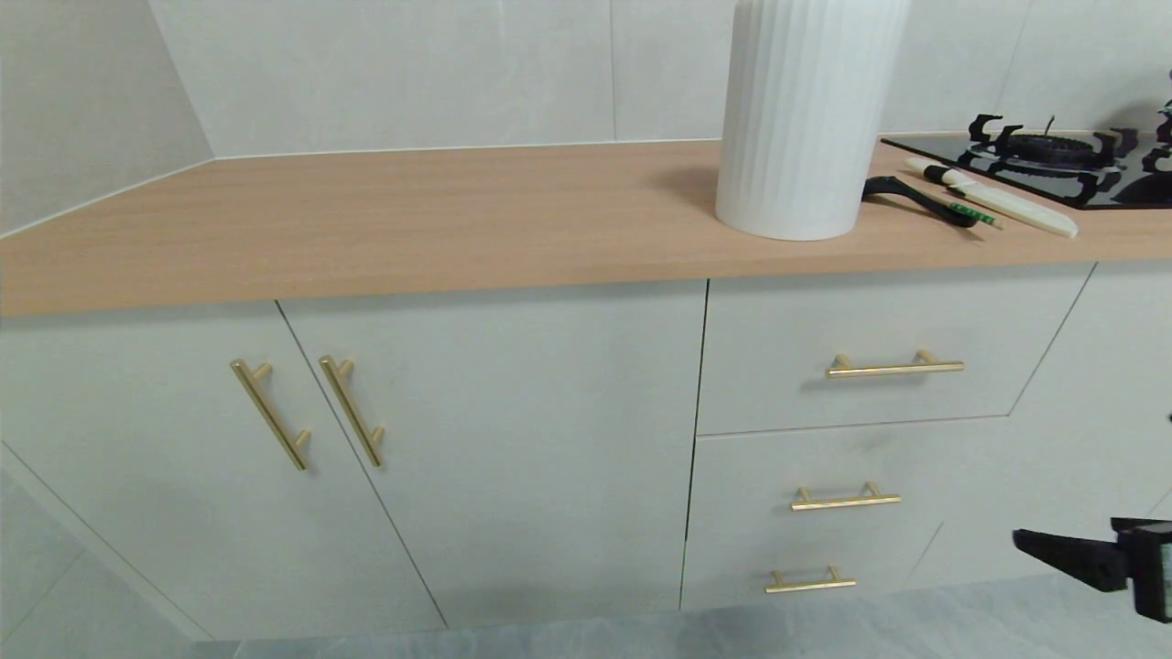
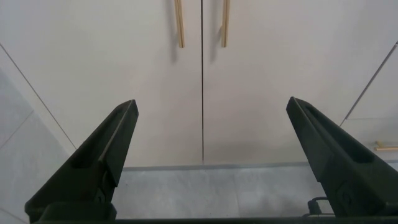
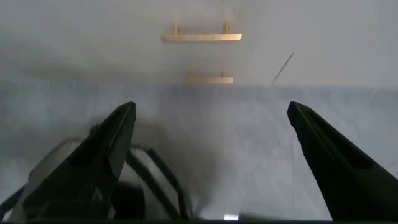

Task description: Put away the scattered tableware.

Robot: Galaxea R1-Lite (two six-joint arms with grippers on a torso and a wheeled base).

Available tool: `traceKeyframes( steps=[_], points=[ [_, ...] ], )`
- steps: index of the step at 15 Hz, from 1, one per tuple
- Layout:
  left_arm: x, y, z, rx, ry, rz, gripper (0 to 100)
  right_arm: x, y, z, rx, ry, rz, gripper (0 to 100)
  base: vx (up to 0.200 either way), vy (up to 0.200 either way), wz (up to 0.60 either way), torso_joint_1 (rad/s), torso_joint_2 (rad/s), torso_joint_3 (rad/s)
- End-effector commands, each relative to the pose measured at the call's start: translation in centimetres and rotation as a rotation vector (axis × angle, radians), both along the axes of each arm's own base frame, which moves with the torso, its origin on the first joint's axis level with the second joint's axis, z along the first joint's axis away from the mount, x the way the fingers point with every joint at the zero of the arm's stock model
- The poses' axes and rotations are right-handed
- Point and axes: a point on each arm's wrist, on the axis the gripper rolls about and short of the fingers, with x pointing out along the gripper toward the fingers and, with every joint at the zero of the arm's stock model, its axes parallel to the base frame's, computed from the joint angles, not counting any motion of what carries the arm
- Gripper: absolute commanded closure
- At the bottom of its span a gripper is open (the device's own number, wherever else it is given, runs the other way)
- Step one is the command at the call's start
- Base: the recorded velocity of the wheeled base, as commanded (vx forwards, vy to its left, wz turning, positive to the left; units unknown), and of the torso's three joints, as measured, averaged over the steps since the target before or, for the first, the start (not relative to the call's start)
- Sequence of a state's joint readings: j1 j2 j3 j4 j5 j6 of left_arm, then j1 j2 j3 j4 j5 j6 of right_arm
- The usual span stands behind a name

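Pale tiled walls back a long wooden countertop (image 1: pixel 412 220), and on it stands a tall white ribbed holder (image 1: pixel 806 119), the obvious home for loose cutlery. The scattered tableware lies just beside that holder, on the side towards the gas hob (image 1: pixel 1044 156): a black-handled utensil (image 1: pixel 916 197) nearly touching its base, a pair of green-ended chopsticks (image 1: pixel 972 215) beyond it, and a long white utensil (image 1: pixel 1007 201) farthest out, all close together and partly crossing.

Both arms hang low, well below the holder, in front of the cabinet fronts. The left gripper (image 2: pixel 211 104) faces the double doors (image 2: pixel 124 74) with its jaws spread wide and nothing between them. The right gripper (image 3: pixel 211 107) is likewise wide open and empty, down by the lowest drawer handles (image 3: pixel 201 37).

These pieces look light and stiff, though thin and smooth, so I'd expect them to slip or roll. A pinch across the middle of each handle seems safest, taking one piece at a time.
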State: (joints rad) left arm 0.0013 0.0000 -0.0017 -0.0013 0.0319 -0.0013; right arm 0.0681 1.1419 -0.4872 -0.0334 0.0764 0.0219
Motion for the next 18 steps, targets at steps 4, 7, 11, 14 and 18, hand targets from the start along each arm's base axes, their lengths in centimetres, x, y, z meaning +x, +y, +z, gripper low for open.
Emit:
traceKeyframes(
  steps=[4,7,11,14,18],
  points=[
    [0.0,0.0,0.0,0.000,0.001,0.001,0,12.0,1.4,-6.7,-0.020,0.255,0.021,0,0.000,0.000,0.00,0.000,0.00,0.000],
    [0.0,0.0,0.0,0.000,0.001,0.001,0,14.5,2.1,-9.5,-0.031,0.247,0.031,0,0.000,0.000,0.00,0.000,0.00,0.000],
    [0.0,0.0,0.0,-0.002,0.001,0.001,0,16.6,2.7,-12.4,-0.040,0.212,0.032,0,0.000,0.000,0.00,0.000,0.00,0.000],
    [0.0,0.0,0.0,0.000,0.001,0.001,0,17.3,2.9,-13.5,-0.061,0.188,0.016,0,0.000,0.000,0.00,0.000,0.00,0.000],
    [0.0,0.0,0.0,0.000,0.001,0.001,0,18.3,2.8,-14.9,-0.108,0.145,-0.044,0,0.000,0.000,0.00,0.000,0.00,0.000]
  ],
)
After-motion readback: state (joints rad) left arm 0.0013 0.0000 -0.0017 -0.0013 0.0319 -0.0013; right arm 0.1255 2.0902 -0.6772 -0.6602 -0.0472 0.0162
